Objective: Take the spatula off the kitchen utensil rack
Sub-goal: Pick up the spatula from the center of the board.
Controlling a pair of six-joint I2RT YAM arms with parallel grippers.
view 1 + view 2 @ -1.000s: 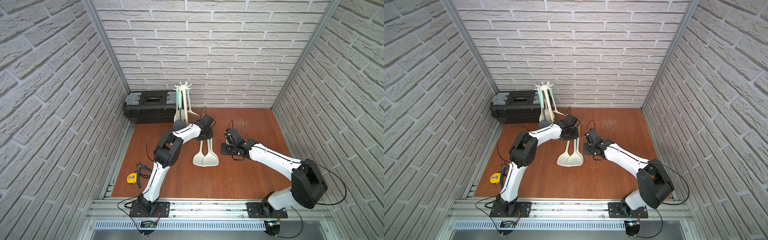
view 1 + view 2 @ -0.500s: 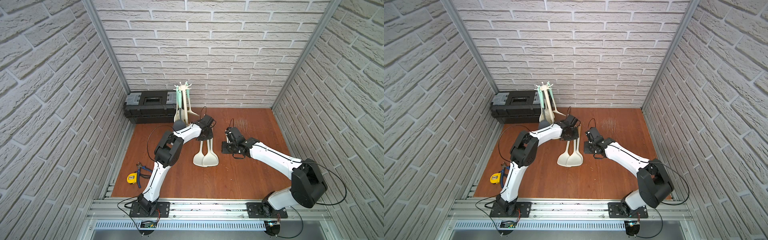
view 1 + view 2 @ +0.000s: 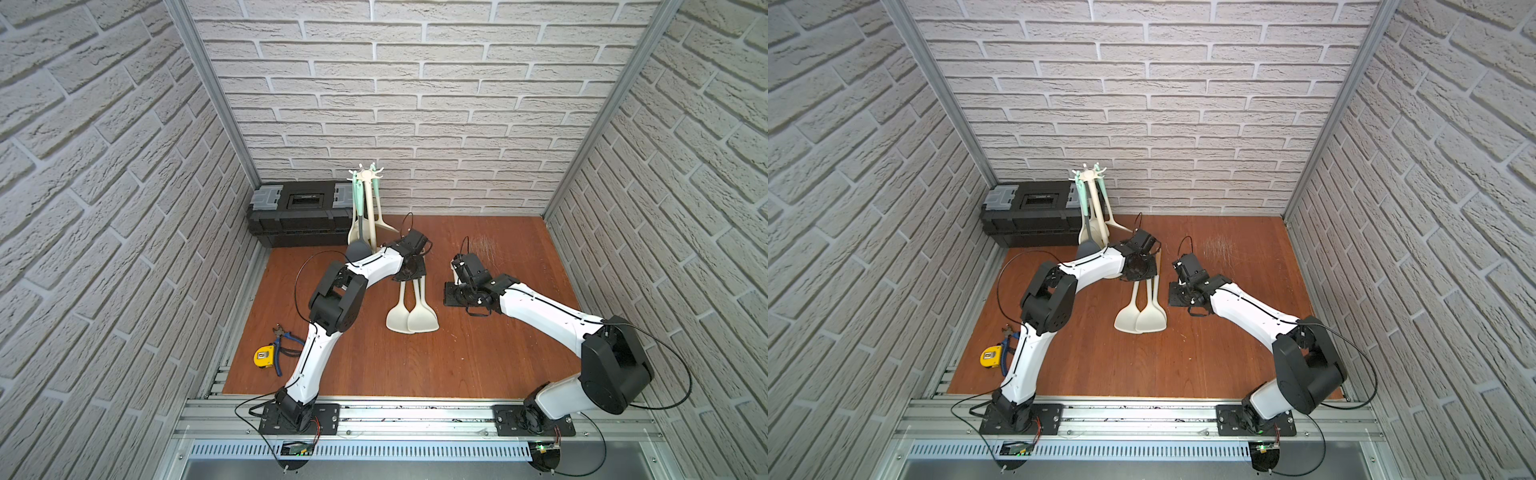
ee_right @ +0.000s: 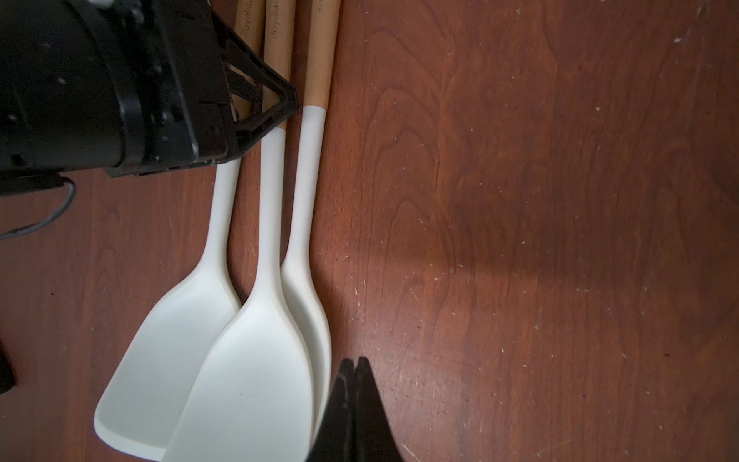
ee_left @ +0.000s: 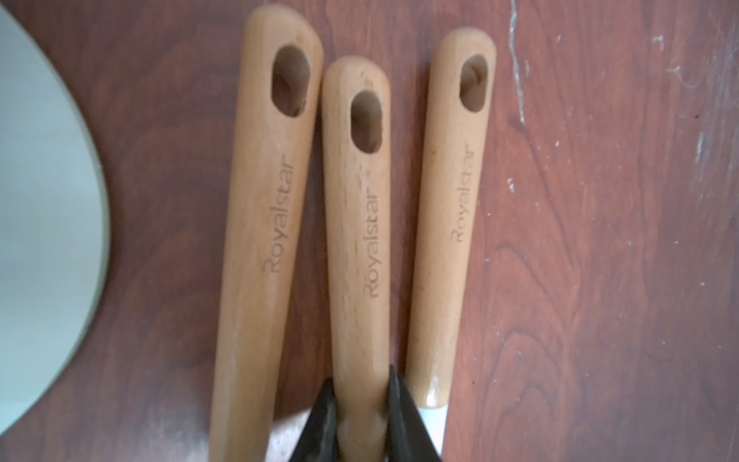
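Note:
Three cream spatulas with wooden handles lie side by side on the wooden table, blades (image 3: pixel 411 320) (image 3: pixel 1140 318) toward the front. My left gripper (image 5: pixel 362 400) (image 3: pixel 409 272) is shut on the middle spatula's handle (image 5: pixel 356 240), a black finger (image 5: pixel 324 420) pressed on each side. That spatula (image 4: pixel 272 200) lies over its two neighbours. The kitchen utensil rack (image 3: pixel 365 178) (image 3: pixel 1087 176) stands behind, and utensils still hang from it. My right gripper (image 4: pixel 354 366) (image 3: pixel 455 295) is shut on nothing, its tips just beside the blades.
A black toolbox (image 3: pixel 301 214) sits at the back left beside the rack. The rack's round base (image 5: pixel 40 240) lies close to the handles. A yellow tape measure (image 3: pixel 264 357) and blue-handled pliers (image 3: pixel 286 345) lie at the front left, near the left arm.

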